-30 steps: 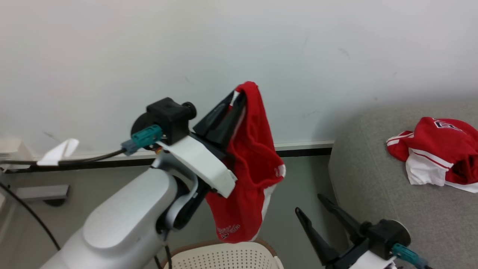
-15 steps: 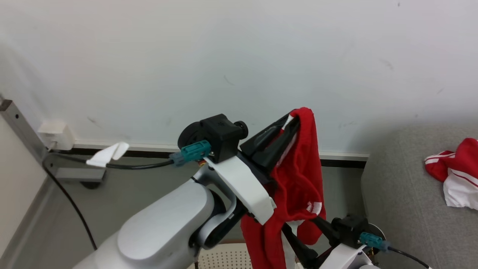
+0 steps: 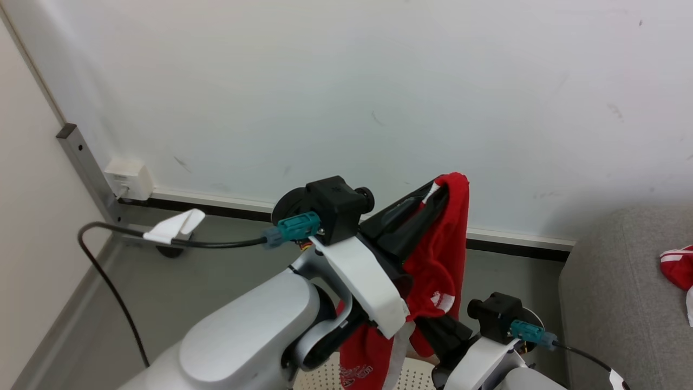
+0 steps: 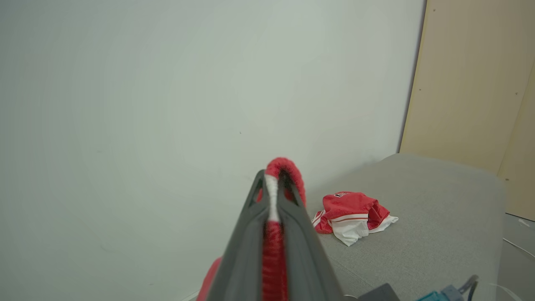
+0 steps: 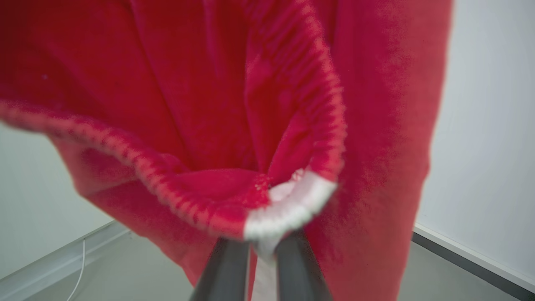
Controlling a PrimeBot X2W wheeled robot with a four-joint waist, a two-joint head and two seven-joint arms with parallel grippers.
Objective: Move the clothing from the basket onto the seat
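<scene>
My left gripper (image 3: 439, 190) is raised in front of the wall, shut on the top of a red garment (image 3: 441, 260) that hangs down from it with white patches. In the left wrist view its fingers (image 4: 273, 184) pinch red-and-white fabric (image 4: 288, 167). The right gripper (image 5: 261, 246) is shut on the garment's white-and-red elastic hem (image 5: 292, 205); in the head view its fingertips are hidden in the cloth. Below, a strip of the cream perforated basket (image 3: 319, 376) shows. A second red-and-white garment (image 4: 351, 211) lies bunched on the grey sofa (image 4: 439, 200), at the right edge of the head view (image 3: 677, 265).
A white wall stands close behind the arms, with a dark baseboard (image 3: 216, 197). A black cable (image 3: 108, 281) loops from my left gripper's camera back toward the arm; a wall socket (image 3: 127, 179) sits beside a grey metal post (image 3: 86, 168). A beige panel (image 4: 472, 83) rises behind the sofa.
The head camera has swung left, pushing the sofa to the right edge. My right gripper, open and apart a second ago, has come up to the hanging garment and shut on its hem.
</scene>
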